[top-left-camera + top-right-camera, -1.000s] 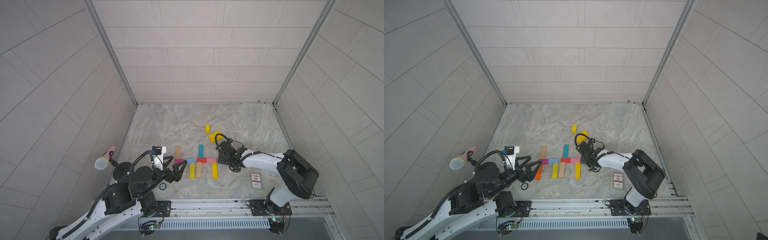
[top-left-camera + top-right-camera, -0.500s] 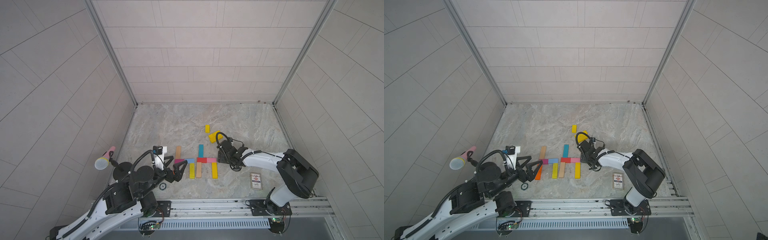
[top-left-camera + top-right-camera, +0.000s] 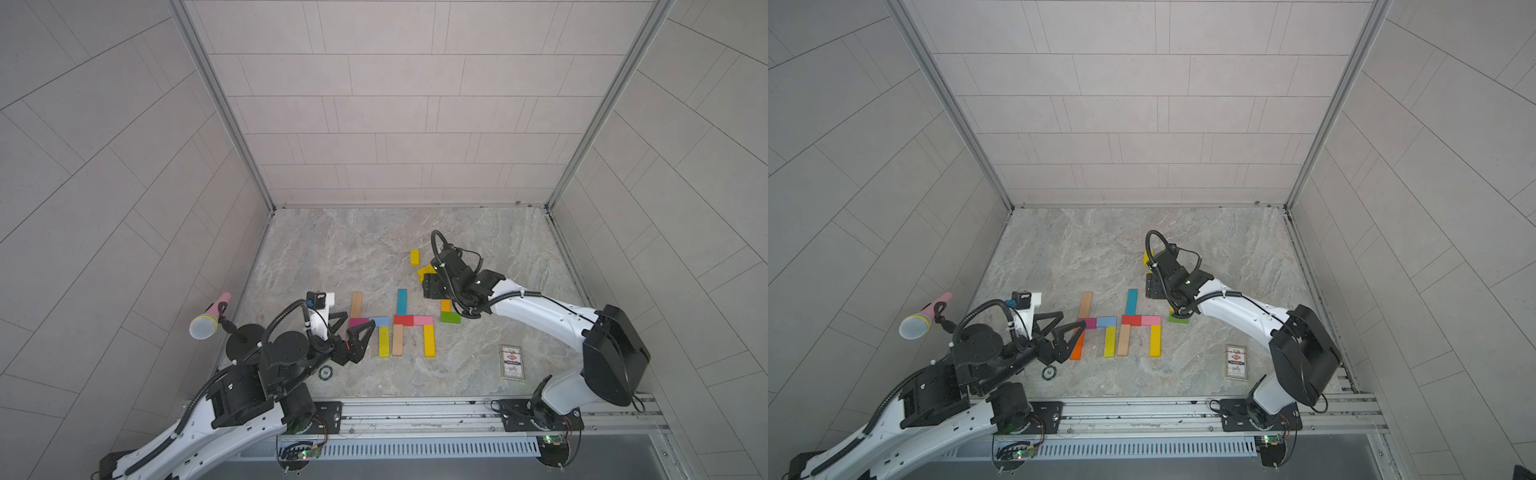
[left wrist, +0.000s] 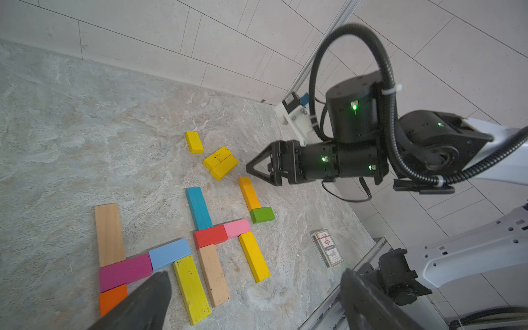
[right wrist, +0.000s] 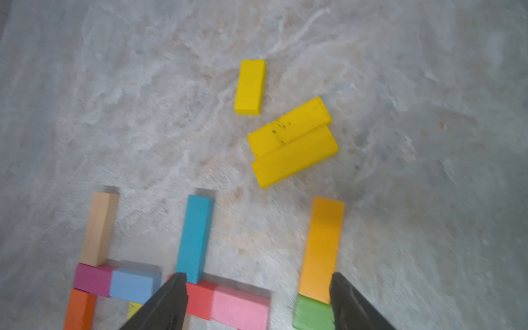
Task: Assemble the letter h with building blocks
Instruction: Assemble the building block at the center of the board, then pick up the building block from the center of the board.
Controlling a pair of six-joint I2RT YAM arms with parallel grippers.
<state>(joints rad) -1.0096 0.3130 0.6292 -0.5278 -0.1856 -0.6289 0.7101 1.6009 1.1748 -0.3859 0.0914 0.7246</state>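
Right gripper [image 5: 258,275], jaws apart and empty, has drawn back off the orange block [image 5: 323,248] it covered earlier.

A marble table [image 3: 353,249] sits between tiled walls [image 3: 374,104], with a metal rail [image 3: 415,411] along its front edge. A printed card box [image 3: 512,361] lies flat near the front right. A round chip [image 3: 326,372] lies front left. A pink-handled microphone [image 3: 208,318] stands tilted at the left edge.

A round token [image 3: 326,372] reads "50" (the card box [image 3: 512,362] print is illegible).
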